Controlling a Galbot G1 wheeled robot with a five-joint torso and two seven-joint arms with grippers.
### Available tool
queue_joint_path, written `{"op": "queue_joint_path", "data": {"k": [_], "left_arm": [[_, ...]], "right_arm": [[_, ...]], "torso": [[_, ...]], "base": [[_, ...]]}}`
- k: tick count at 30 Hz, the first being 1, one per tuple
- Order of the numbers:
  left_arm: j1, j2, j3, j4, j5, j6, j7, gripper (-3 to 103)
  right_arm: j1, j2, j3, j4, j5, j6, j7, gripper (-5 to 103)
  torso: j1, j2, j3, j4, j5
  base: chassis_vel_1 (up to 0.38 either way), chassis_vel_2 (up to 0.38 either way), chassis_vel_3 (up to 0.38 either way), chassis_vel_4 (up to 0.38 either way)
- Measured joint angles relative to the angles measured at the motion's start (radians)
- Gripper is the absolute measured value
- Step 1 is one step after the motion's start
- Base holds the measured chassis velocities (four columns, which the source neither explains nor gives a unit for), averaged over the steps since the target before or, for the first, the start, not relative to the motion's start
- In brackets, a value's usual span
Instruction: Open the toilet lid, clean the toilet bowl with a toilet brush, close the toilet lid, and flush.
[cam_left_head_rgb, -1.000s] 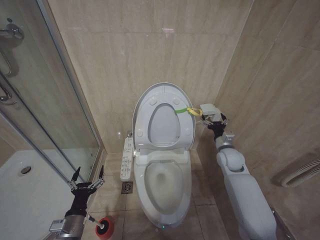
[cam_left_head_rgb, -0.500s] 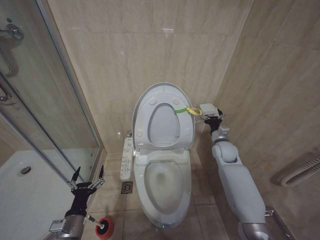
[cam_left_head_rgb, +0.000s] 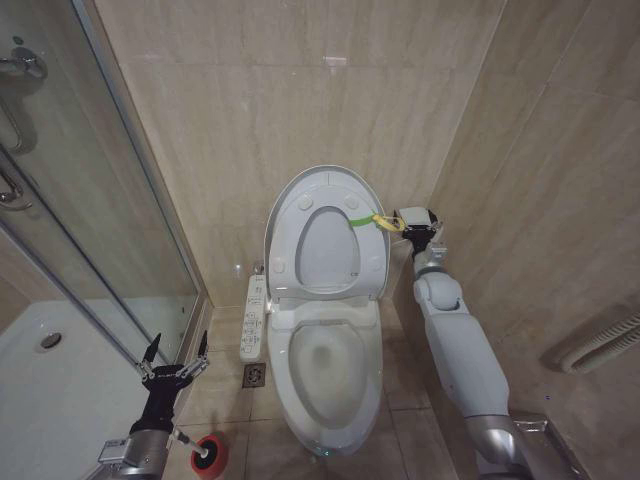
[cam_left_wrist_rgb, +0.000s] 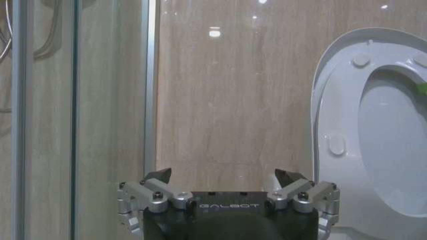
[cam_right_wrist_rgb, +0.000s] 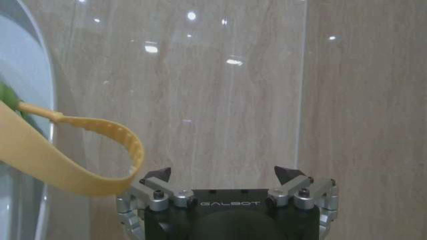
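Against tiled wall (cam_left_head_rgb: 330, 120), toilet lid (cam_left_head_rgb: 327, 232) upright, long axis vertical.

Beige stone-look tiles (cam_left_head_rgb: 300, 90) cover the walls (cam_left_head_rgb: 560, 180) around me, glossy with lamp glints. On my left a glass shower door (cam_left_head_rgb: 90, 200) fronts a white shower tray (cam_left_head_rgb: 40, 400); a floor drain (cam_left_head_rgb: 255, 375) sits in tan floor tiles.

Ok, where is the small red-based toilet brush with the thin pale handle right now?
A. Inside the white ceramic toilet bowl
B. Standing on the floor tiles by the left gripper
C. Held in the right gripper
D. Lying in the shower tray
B: the toilet brush stands on the floor tiles beside the open left gripper, left of the toilet bowl, ungrasped.
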Motion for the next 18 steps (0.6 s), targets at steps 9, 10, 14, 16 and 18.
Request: {"op": "queue_joint_path", "data": {"k": [9,10,14,16,18], "left_arm": [[0.0,0.0,0.0,0.0,0.0,0.0,0.0,100],[0.0,0.0,0.0,0.0,0.0,0.0,0.0,100],[0.0,0.0,0.0,0.0,0.0,0.0,0.0,100],[0.0,0.0,0.0,0.0,0.0,0.0,0.0,100],[0.0,0.0,0.0,0.0,0.0,0.0,0.0,100]], "right_arm": [[0.024,0.012,-0.039,-0.021,0.011,0.006,0.009,100],[0.025,0.012,-0.044,-0.021,0.019,0.003,0.009,100],[0.027,0.007,-0.064,-0.009,0.062,-0.019,0.006,100],[0.026,0.005,-0.068,-0.002,0.073,-0.026,0.004,100],[0.013,-0.013,-0.08,0.031,0.123,-0.056,-0.001,100]], "torso": [[0.0,0.0,0.0,-0.0003,-0.0001],[0.0,0.0,0.0,-0.0006,-0.0003],[0.0,0.0,0.0,-0.0004,0.0001],[0.0,0.0,0.0,0.0,0.0],[0.0,0.0,0.0,0.0001,-0.0001]], "base": [[0.0,0.0,0.0,0.0],[0.0,0.0,0.0,0.0],[0.0,0.0,0.0,0.0],[0.0,0.0,0.0,0.0],[0.0,0.0,0.0,0.0]]}}
